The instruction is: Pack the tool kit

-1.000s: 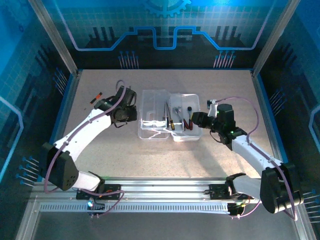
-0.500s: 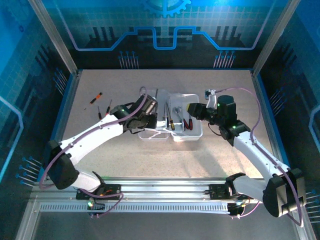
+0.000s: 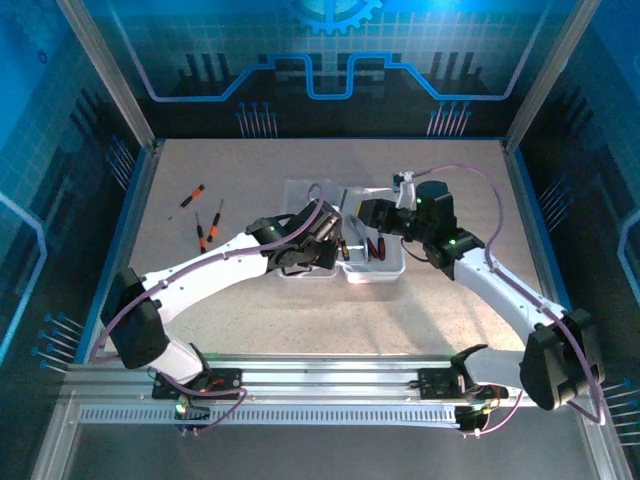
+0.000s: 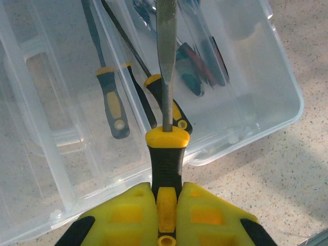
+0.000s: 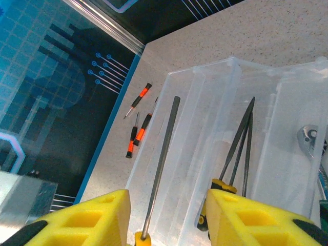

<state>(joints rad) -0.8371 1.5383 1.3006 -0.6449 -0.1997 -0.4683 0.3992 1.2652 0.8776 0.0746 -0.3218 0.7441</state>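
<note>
Case (image 3: 385, 272) sits mid-worktop overhead, and my left arm (image 3: 230, 255) has swung in over it. On the left wrist, the left jaws pinch a yellow-handled file (image 4: 165, 61) above it, ready for me to pass to my right gripper. On the right wrist, the right jaws stand spread, empty.

A clear rectangular plastic case (image 3: 385, 277) lies open in the middle of the speckled beige table (image 3: 440, 165). The left gripper (image 3: 331, 240) is above the left half of the case. It is closed on a long thin grey metal tool (image 3: 343, 203), and the shaft points toward the far side of the case. The right gripper (image 3: 360, 215) hangs above the right half of the case, near the far rim. Inside the right half lie red-handled pliers (image 3: 375, 247) and a tool with a yellow and black handle (image 3: 346, 251). Three small screwdrivers with orange and black handles (image 3: 204, 232) lie on the table well to the left of the case.
</note>
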